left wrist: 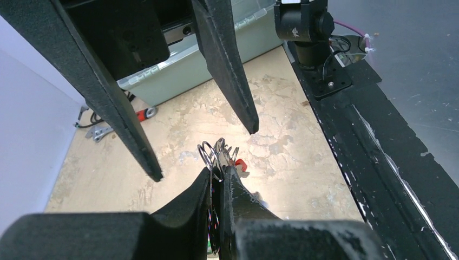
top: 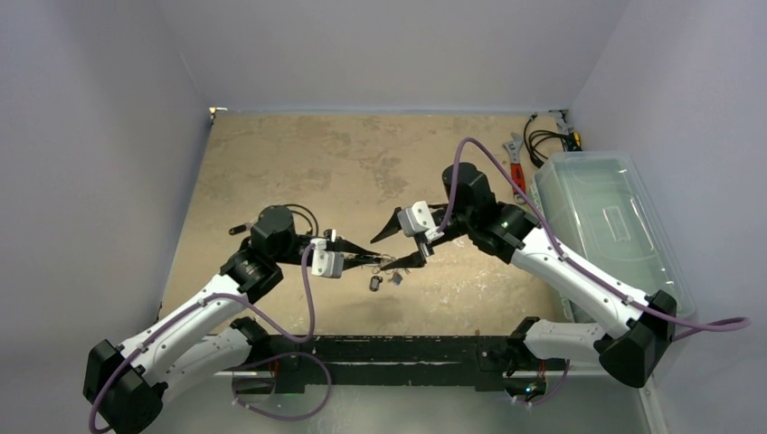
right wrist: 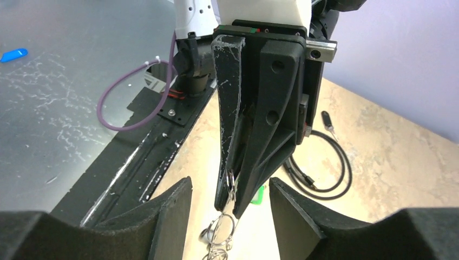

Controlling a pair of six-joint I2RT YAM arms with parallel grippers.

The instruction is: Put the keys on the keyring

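My left gripper [top: 376, 260] is shut on the keyring [left wrist: 212, 153], a bunch of thin silvery wire loops that sticks out past its fingertips. In the right wrist view the keyring [right wrist: 222, 227] hangs below the left gripper [right wrist: 233, 208]. Keys [top: 376, 283] dangle under it above the table. A red key tag [left wrist: 241, 164] and a green key tag [right wrist: 261, 196] peek out beside the fingers. My right gripper [top: 381, 253] stands open, its two fingers on either side of the left gripper's tips, touching nothing. The same right gripper [left wrist: 205, 154] shows wide apart in the left wrist view.
A clear plastic bin [top: 606, 217] stands at the right. A red-handled wrench [top: 517, 172] and black cables [top: 543, 140] lie at the back right. A black coiled cable [right wrist: 325, 168] lies behind the left arm. A black rail [top: 398, 348] runs along the near edge.
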